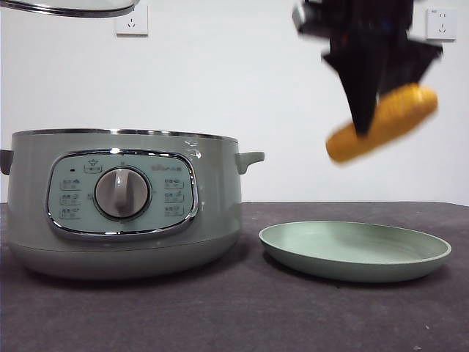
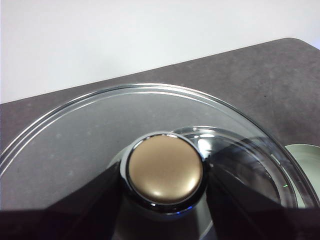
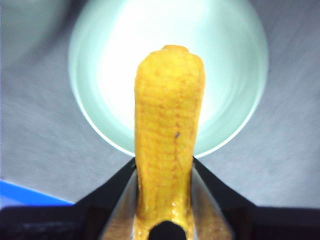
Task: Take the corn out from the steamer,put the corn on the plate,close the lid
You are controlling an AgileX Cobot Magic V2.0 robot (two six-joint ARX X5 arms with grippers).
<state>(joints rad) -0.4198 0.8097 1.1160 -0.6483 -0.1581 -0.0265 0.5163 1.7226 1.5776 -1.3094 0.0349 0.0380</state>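
Note:
My right gripper (image 1: 364, 126) is shut on the yellow-orange corn (image 1: 382, 123) and holds it tilted, high above the pale-green plate (image 1: 355, 250). In the right wrist view the corn (image 3: 167, 135) sits between my jaws, right over the plate (image 3: 90, 100). The sage-green steamer (image 1: 121, 202) stands open at the left. My left gripper (image 2: 165, 172) is shut on the knob (image 2: 165, 167) of the glass lid (image 2: 75, 135) and holds it up; only the lid's rim (image 1: 69, 9) shows at the front view's top left corner.
The dark table (image 1: 234, 315) runs to a white wall with two sockets (image 1: 131, 20). The steamer's side handle (image 1: 249, 159) points toward the plate. A blue patch (image 3: 25, 196) shows at the right wrist view's edge.

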